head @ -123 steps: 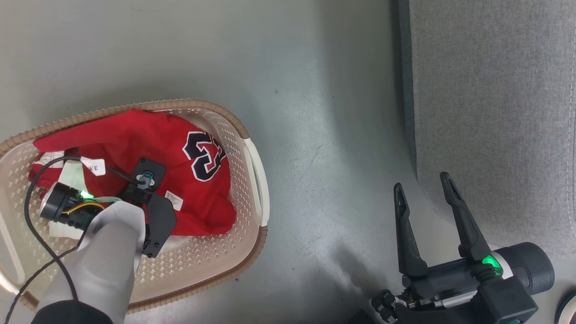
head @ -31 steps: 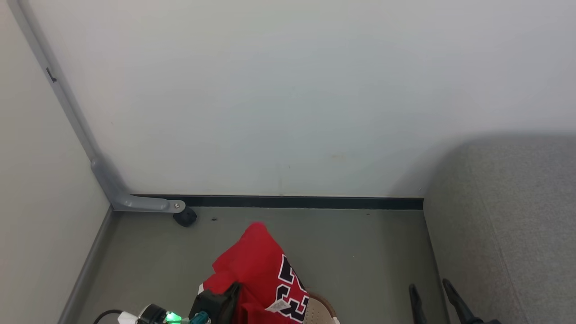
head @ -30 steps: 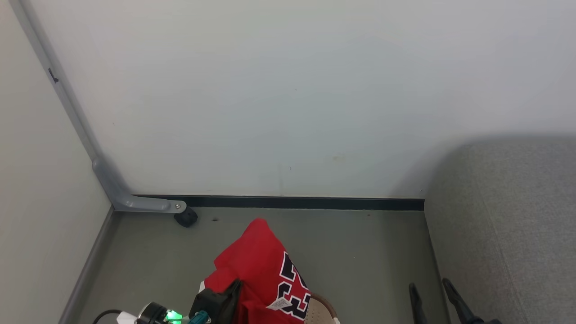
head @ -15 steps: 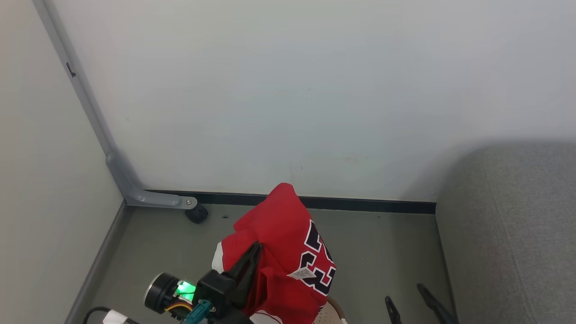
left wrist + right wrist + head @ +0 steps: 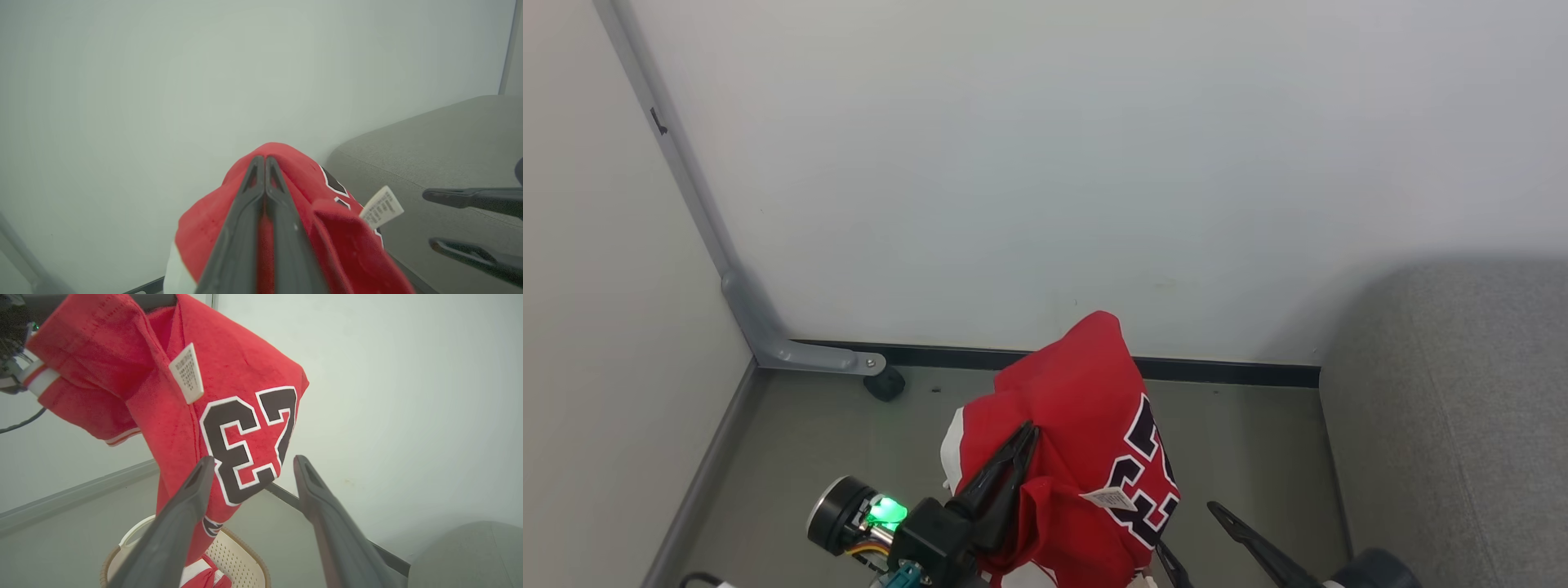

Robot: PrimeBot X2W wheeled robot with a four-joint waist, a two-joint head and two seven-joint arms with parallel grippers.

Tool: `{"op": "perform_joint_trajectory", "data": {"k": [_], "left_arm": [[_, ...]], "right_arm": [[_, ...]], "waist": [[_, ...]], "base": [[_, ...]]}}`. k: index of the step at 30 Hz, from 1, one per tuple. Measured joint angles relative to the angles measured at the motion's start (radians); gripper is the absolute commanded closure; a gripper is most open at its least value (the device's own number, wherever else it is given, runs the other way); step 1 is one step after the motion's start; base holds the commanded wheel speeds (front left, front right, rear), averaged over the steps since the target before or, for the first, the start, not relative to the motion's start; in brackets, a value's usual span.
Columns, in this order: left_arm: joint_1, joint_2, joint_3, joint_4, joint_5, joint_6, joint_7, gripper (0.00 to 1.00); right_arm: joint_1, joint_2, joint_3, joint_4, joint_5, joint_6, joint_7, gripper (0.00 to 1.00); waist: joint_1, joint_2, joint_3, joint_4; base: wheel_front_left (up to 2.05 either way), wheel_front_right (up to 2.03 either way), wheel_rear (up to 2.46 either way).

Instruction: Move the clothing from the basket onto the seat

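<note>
My left gripper is clamped on the red jersey, fingers pressed tight together with a fold of cloth between them. In the left wrist view the two dark fingers run up the middle of the bunched fabric. The jersey hangs from that grip, draped over the fingers, off the floor and in front of the pale wall. Its dark number with white edging faces my right wrist camera, and a small white tag sticks out above it.

My right gripper sits just to the right of the jersey with its fingers spread wide and nothing between them.

The basket is on the floor below the hanging jersey – cream, perforated, with a brown rim – and a bit more red and white clothing lies inside it. The jersey's lower edge is hidden behind my right finger, so I cannot tell whether it clears the basket.

The grey seat is off to the right, well apart from the jersey, with no clothing on the part I can see.
</note>
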Motion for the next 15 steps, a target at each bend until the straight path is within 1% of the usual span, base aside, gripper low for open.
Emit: {"op": "perform_joint_trajectory", "data": {"k": [5,8,10,15], "left_arm": [[0.016,0.01,-0.03,-0.035,0.003,-0.001,0.0,1.0],[0.017,0.012,-0.041,-0.042,0.005,-0.001,0.0,1.0],[0.017,0.017,-0.057,-0.051,0.005,-0.008,0.0,1.0],[0.017,0.036,-0.096,-0.066,0.013,-0.009,0.0,1.0]], "right_arm": [[-0.04,0.001,0.035,0.0,-0.006,0.015,0.0,0.0],[-0.054,0.004,0.05,0.002,-0.008,0.018,0.0,0.0],[-0.069,0.006,0.066,0.008,-0.014,0.024,0.0,0.0],[-0.095,0.017,0.088,0.029,-0.036,0.024,0.0,0.0]], "waist": [[0.0,0.0,0.003,0.0],[0.0001,0.0,0.005,0.0],[0.0,0.0,0.007,0.001],[0.0,0.0,0.011,0.005]], "base": [[0.0,0.0,0.0],[0.0,0.0,0.0],[0.0,0.0,0.0],[0.0,0.0,0.0]]}}
